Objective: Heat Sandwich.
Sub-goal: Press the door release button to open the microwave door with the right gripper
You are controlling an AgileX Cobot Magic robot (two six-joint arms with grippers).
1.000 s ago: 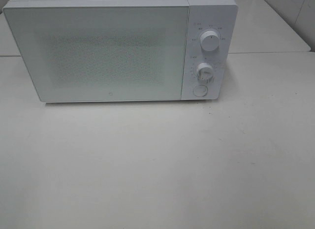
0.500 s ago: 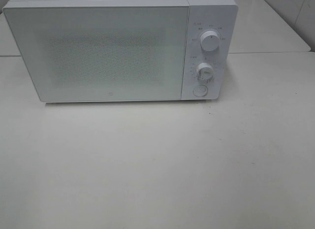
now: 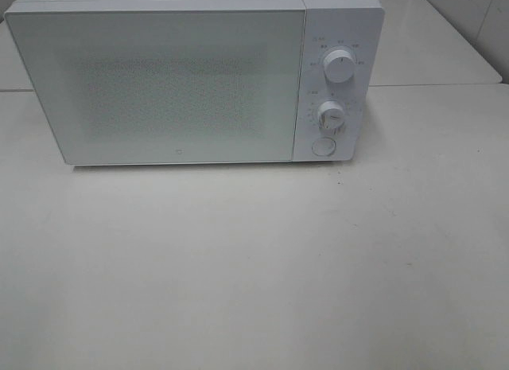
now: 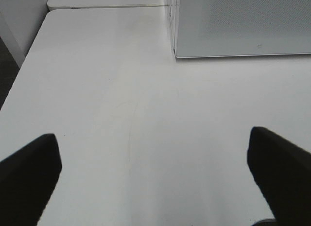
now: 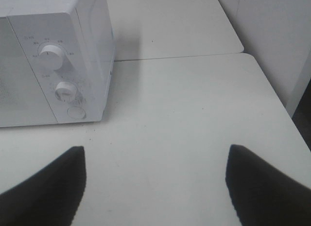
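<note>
A white microwave (image 3: pixel 191 79) stands at the back of the white table with its door shut; it also shows in the left wrist view (image 4: pixel 243 24) and the right wrist view (image 5: pixel 53 56). Its panel has two dials (image 3: pixel 339 67) and a round button (image 3: pixel 323 146). The sandwich and its pink plate are out of view. My left gripper (image 4: pixel 155 177) is open and empty over the bare table, left of the microwave. My right gripper (image 5: pixel 155 184) is open and empty over the table, right of the microwave. Neither gripper shows in the exterior view.
The white table (image 3: pixel 254 259) stretches in front of the microwave. A second table (image 5: pixel 170 22) adjoins behind, with a seam between. The table's left edge (image 4: pixel 22 75) and right edge (image 5: pixel 284 109) drop off near walls.
</note>
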